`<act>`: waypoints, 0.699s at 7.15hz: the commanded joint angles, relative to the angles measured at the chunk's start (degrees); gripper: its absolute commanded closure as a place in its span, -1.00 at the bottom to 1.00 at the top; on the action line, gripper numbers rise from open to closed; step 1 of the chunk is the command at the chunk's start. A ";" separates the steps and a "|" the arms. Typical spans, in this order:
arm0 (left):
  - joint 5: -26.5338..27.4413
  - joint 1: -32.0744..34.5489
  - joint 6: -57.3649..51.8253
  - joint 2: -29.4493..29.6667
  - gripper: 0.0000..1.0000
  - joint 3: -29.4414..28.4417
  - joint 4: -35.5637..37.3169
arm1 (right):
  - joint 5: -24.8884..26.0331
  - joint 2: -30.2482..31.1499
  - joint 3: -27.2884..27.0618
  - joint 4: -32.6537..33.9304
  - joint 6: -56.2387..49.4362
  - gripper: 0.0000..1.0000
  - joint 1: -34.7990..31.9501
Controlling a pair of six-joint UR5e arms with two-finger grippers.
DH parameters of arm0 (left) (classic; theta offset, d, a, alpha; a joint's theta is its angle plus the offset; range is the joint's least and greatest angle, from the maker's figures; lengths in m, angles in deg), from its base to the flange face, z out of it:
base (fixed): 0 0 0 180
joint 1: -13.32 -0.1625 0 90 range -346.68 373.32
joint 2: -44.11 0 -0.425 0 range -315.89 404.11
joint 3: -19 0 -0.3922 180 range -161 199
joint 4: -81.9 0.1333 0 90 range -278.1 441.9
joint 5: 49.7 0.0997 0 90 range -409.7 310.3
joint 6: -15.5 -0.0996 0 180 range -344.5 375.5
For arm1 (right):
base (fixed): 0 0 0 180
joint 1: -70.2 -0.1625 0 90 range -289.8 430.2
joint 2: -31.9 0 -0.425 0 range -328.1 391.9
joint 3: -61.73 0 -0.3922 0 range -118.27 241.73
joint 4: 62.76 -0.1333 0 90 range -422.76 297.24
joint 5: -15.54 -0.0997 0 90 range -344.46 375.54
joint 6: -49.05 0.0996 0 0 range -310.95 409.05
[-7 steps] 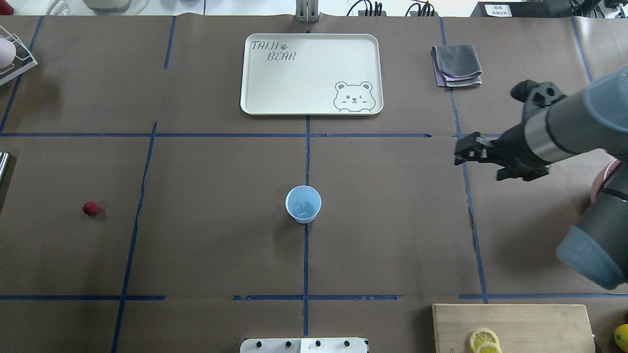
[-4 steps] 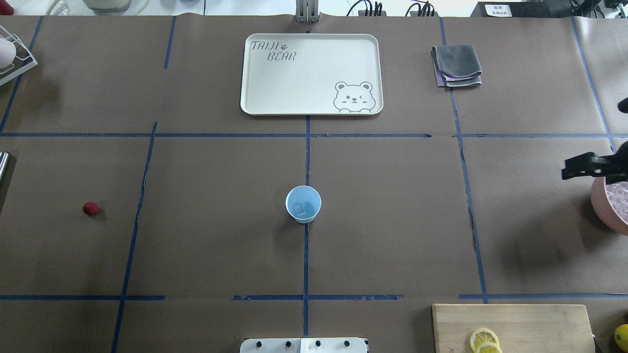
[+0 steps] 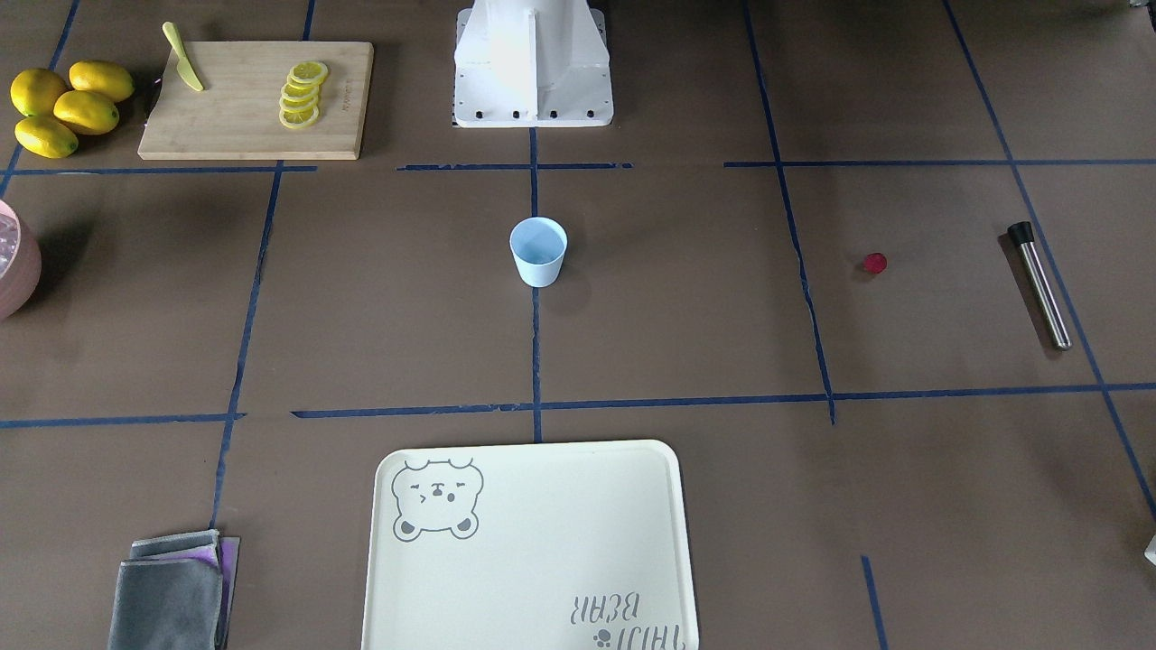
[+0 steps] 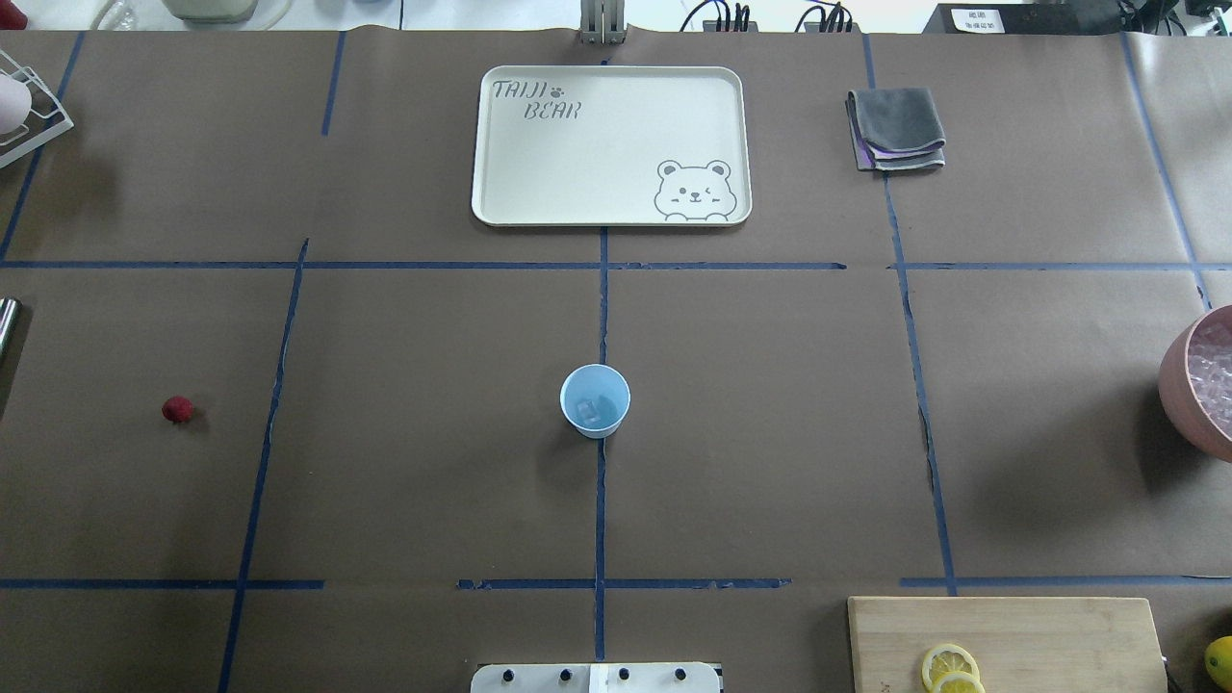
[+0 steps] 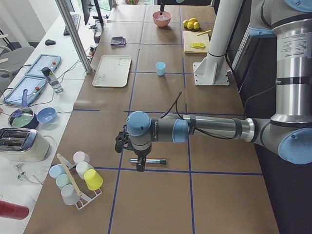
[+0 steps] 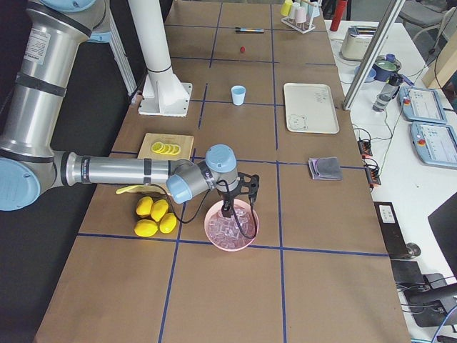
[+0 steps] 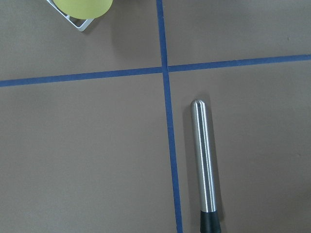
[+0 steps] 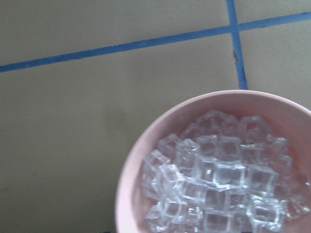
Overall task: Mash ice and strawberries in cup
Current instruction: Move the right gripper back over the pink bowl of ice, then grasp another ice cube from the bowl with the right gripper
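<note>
The light blue cup (image 4: 595, 400) stands upright at the table's centre, also in the front view (image 3: 538, 252), with one ice chunk (image 4: 589, 412) inside. The strawberry (image 4: 177, 409) lies alone on the left part of the table (image 3: 874, 263). More ice (image 8: 218, 184) fills the pink bowl (image 4: 1198, 385) at the right edge. My right gripper (image 6: 239, 204) hangs just above that bowl; it is open. My left gripper (image 5: 140, 165) hovers over a steel muddler (image 7: 204, 160); it is open.
A cream bear tray (image 4: 610, 144) and a folded grey cloth (image 4: 895, 128) sit at the far side. A cutting board (image 4: 1039, 626) with lemon slices and whole lemons (image 3: 63, 106) are near the robot's right. A rack of cups (image 5: 75, 183) stands by the left arm.
My right arm has swung right, out of the overhead view, uncovering the pink bowl of ice. The cup and strawberry have not moved.
</note>
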State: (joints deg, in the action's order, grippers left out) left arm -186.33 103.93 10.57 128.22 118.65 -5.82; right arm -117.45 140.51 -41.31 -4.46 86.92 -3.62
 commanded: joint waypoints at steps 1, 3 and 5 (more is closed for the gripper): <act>-0.04 0.00 0.01 -0.09 -1.00 0.19 0.00 | 0.18 0.63 4.15 -0.47 -4.30 -0.87 -2.46; -0.04 0.00 0.01 -0.18 -1.00 0.19 0.00 | 0.36 0.46 5.56 -0.38 -3.77 -0.91 -2.38; -0.04 0.00 0.01 -0.18 -1.00 0.19 0.00 | 0.36 -0.24 6.27 -0.38 -2.37 -0.80 -2.29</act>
State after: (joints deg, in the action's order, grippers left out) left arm -186.37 103.93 10.58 128.05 118.83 -5.82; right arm -117.14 140.54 -35.64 -4.84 83.90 -5.98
